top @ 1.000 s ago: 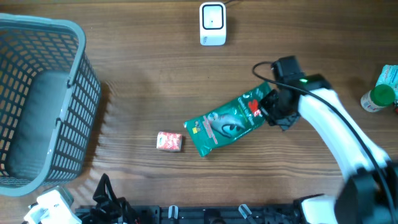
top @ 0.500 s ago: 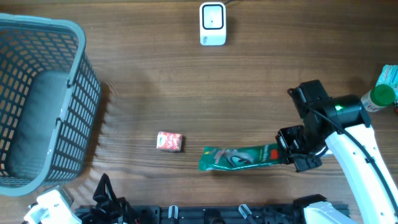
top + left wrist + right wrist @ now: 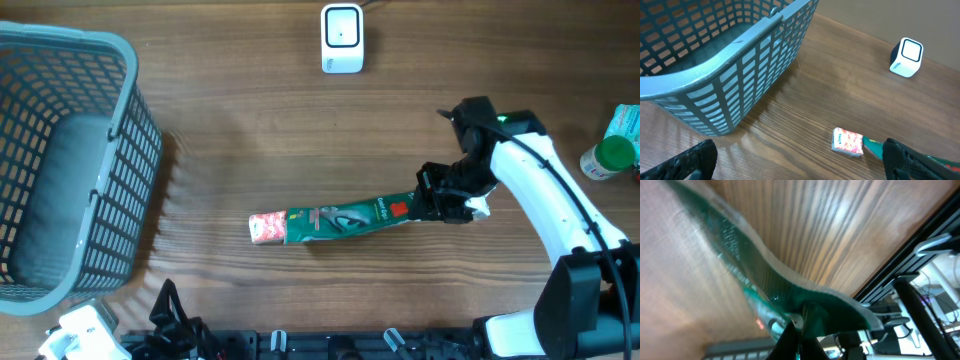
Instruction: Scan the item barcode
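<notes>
Since the earlier frames, your right tool (image 3: 432, 205) has carried the green foil snack packet (image 3: 345, 217) leftward across the wooden counter (image 3: 250, 130). The packet's far end now meets the small pink-and-white wrapped cube (image 3: 266, 228), which it did not reach half a second ago. You have the right tool pinched on the packet's right end. The packet shows from overhead as a narrow strip, and from the right wrist as a bowed sheet (image 3: 765, 280). Whether it rests on the counter cannot be told. The white box-shaped scanner (image 3: 341, 38) stands well apart at the far edge. Your left tool (image 3: 797, 162) is spread wide near the grey plastic lattice basket (image 3: 730, 75), holding nothing.
</notes>
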Robot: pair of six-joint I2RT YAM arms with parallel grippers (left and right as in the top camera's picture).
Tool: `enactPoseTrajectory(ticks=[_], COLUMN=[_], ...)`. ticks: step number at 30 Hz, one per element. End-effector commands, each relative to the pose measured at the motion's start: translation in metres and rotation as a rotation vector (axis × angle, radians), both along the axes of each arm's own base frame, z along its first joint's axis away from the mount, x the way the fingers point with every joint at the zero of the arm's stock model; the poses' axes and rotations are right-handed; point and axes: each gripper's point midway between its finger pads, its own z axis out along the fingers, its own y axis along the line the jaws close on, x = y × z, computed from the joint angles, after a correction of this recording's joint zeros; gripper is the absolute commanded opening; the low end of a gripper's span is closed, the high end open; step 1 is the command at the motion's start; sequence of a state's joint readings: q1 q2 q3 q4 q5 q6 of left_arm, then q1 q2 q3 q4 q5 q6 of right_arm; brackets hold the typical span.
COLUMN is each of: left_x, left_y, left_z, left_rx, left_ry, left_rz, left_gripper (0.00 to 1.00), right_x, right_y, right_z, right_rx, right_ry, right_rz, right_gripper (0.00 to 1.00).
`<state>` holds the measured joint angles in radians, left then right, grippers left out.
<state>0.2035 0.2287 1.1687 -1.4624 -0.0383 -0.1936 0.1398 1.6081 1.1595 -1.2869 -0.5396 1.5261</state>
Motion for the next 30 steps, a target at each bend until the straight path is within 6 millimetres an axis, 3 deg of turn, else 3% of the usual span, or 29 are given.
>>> enactPoseTrajectory(ticks=[1, 2, 4, 5, 6, 7, 8, 9, 10, 12, 15, 17, 20, 23, 24, 25, 27, 28, 30], left_x=[0.0, 0.0, 0.0, 0.0, 0.0, 0.0, 0.0, 0.0, 0.0, 0.0, 0.0, 0.0, 0.0, 0.0, 0.0, 0.0, 0.0, 0.0, 0.0], left_y=[0.0, 0.0, 0.0, 0.0, 0.0, 0.0, 0.0, 0.0, 0.0, 0.0, 0.0, 0.0, 0.0, 0.0, 0.0, 0.0, 0.0, 0.0, 0.0], left_z=[0.001, 0.001, 0.001, 0.001, 0.001, 0.001, 0.001, 0.001, 0.001, 0.001, 0.001, 0.001, 0.001, 0.001, 0.001, 0.001, 0.001, 0.001, 0.001], left_rx=[-0.002, -0.002, -0.002, -0.002, -0.002, -0.002, -0.002, -0.002, -0.002, -0.002, -0.002, -0.002, -0.002, -0.002, -0.002, -0.002, -0.002, -0.002, -0.002], left_ry=[-0.008, -0.008, -0.008, -0.008, -0.008, -0.008, -0.008, -0.008, -0.008, -0.008, -0.008, -0.008, -0.008, -0.008, -0.008, -0.008, -0.008, -0.008, -0.008], left_rz=[0.003, 0.003, 0.003, 0.003, 0.003, 0.003, 0.003, 0.003, 0.003, 0.003, 0.003, 0.003, 0.003, 0.003, 0.003, 0.003, 0.003, 0.003, 0.003], left_gripper=[1.0, 1.0, 1.0, 1.0, 1.0, 1.0, 1.0, 1.0, 1.0, 1.0, 1.0, 1.0, 1.0, 1.0, 1.0, 1.0, 1.0, 1.0, 1.0], right_x=[0.037, 0.042, 0.049, 0.043, 0.037, 0.034, 0.029, 0.028, 0.031, 0.053, 0.083, 0.088, 0.097, 0.098, 0.091, 0.084, 0.061, 0.054, 0.066], right_y=[-0.003, -0.013, -0.022, -0.018, -0.018, -0.016, -0.012, -0.003, 0.011, 0.039, 0.057, 0.068, 0.081, 0.08, 0.077, 0.075, 0.066, 0.061, 0.066], right_z=[0.026, 0.024, 0.018, 0.017, 0.014, 0.012, 0.01, 0.009, 0.01, 0.01, -0.02, -0.043, -0.077, -0.115, -0.13, -0.139, -0.157, -0.16, -0.158], right_rx=[0.003, -0.059, -0.088, -0.047, -0.06, -0.075, -0.095, -0.093, -0.079, -0.067, -0.168, -0.127, -0.09, -0.104, -0.108, -0.108, -0.114, -0.124, -0.109], right_ry=[-0.232, -0.293, -0.41, -0.443, -0.426, -0.425, -0.421, -0.431, -0.448, -0.559, -0.559, -0.501, -0.468, -0.409, -0.357, -0.319, -0.2, -0.173, -0.239], right_rz=[0.159, 0.246, 0.473, 0.604, 0.633, 0.686, 0.737, 0.76, 0.736, 0.717, 0.605, 0.549, 0.536, 0.54, 0.549, 0.56, 0.589, 0.618, 0.651], right_gripper=[0.04, 0.04, 0.38, 0.12, 0.12, 0.2, 0.41, 0.77, 1.0, 1.0, 1.0, 0.94, 0.94, 0.93, 0.88, 0.76, 0.27, 0.07, 0.05])
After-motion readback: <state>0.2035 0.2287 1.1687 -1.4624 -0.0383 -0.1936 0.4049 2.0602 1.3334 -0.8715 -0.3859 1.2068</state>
